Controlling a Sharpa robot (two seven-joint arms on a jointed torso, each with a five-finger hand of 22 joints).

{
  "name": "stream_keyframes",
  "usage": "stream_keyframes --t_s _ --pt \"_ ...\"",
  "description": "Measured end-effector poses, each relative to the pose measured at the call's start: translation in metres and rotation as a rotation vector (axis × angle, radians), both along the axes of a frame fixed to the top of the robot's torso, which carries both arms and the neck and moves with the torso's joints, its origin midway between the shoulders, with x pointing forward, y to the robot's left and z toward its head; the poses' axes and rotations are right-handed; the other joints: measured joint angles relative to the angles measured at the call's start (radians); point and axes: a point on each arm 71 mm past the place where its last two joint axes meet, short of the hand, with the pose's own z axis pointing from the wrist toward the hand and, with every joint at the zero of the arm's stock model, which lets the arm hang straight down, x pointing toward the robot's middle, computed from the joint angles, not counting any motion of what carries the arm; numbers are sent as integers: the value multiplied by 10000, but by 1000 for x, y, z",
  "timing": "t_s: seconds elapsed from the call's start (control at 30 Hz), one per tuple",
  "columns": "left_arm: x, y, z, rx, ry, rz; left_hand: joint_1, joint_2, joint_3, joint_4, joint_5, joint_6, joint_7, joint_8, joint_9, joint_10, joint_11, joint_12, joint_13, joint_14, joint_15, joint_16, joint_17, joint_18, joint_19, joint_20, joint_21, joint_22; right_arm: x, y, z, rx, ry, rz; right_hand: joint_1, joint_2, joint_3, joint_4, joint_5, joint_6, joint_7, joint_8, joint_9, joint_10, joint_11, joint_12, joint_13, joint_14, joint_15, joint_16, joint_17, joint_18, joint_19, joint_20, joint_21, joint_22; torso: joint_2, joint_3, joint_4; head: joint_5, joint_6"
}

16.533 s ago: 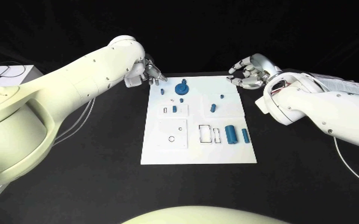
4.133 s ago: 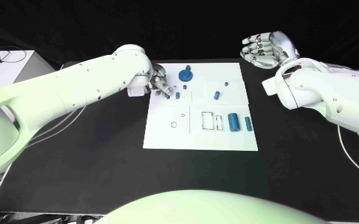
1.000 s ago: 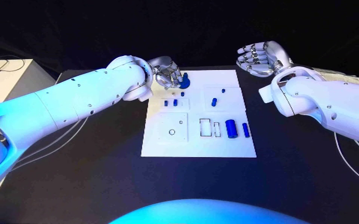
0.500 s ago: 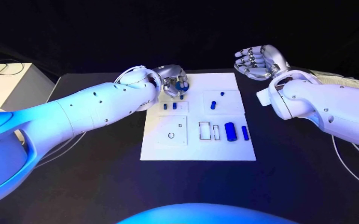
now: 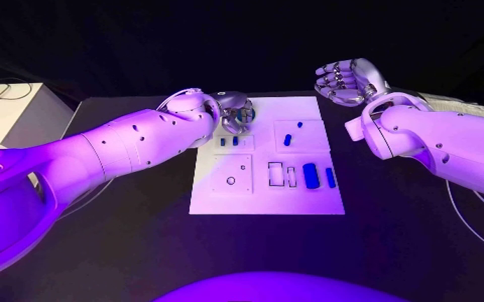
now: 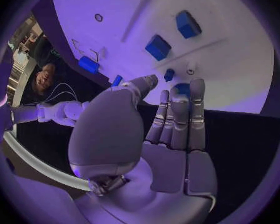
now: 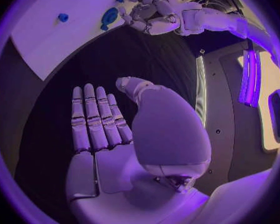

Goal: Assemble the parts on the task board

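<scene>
The white task board lies on the black table. My left hand hangs over its far left corner, fingers straight and close together, their tips at the round blue part; I see nothing gripped. Next to the fingertips stands a small blue peg. Two small blue blocks sit just nearer, another blue piece lies mid-board, and two blue cylinders lie at the right. My right hand is raised beyond the board's far right corner, fingers straight and close together, palm bare.
Rectangular outlines and a small ring mark the board's near half. Black table shows at the board's left, right and near sides. A pale box stands at the table's far left.
My left hand has edged right and down over the round blue part, covering more of it. The right hand stays raised in about the same place.
</scene>
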Motion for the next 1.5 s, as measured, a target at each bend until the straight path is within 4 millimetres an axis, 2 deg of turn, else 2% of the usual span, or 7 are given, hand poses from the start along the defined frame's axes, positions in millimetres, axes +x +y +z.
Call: stream_keyframes --t_s 0.37,0.67,0.87,0.97,1.1,1.5 --pt "1 -1 -4 464 199 75 11 10 -12 12 0 88 88 0 -47 27 26 0 -54 54 54 164 14 -1 108 35 140 154 0 1 0 18 11 37 0 0 0 0 0 0 0 0 0 0 0 0 -10 0 0 0 -10 -1 0 0 0 -13 -7 -3 -5 5 -2" --pt "4 -5 -6 629 128 160 253 253 151 -139 0 195 126 -51 -131 185 66 0 -123 127 53 458 147 -2 346 49 467 462 -1 3 0 35 18 83 0 0 0 0 0 0 0 0 1 0 0 0 -9 0 0 0 -10 -1 -1 0 0 -13 11 -4 -16 -6 3" --pt "5 -6 -7 679 120 205 312 311 264 -167 0 272 119 -51 -153 288 69 0 -163 196 52 582 223 -1 446 52 647 634 -1 3 0 40 25 99 0 0 0 1 0 -1 0 0 1 0 0 0 -8 -1 0 0 -9 -1 -1 0 0 -12 8 2 -12 -27 -26" --pt "5 -5 -8 697 140 225 311 311 311 -195 0 283 107 -51 -169 342 15 -41 -180 255 41 657 298 -1 526 25 723 738 -1 3 0 42 29 108 0 0 0 1 0 -1 0 0 -6 -1 0 0 -8 -1 1 -38 -20 0 0 0 0 -26 6 3 -12 -37 -45" --pt "6 -5 -9 719 171 242 311 311 311 -195 0 283 107 -83 -183 378 51 -41 -192 268 53 714 336 0 536 35 806 810 -1 4 0 44 32 114 0 0 0 1 0 0 0 0 -10 -1 0 0 -8 -1 1 -39 -26 0 -1 0 0 -35 0 6 -11 -45 -58" --pt "7 -5 -10 753 235 274 309 309 380 -265 0 355 107 -100 -220 521 -20 -39 -217 301 19 773 353 -1 570 0 870 902 -1 4 0 49 41 138 0 0 0 1 0 -1 -1 0 -10 -1 0 0 -7 -1 1 -39 -25 -1 -1 1 0 -34 -8 7 3 -64 -81"
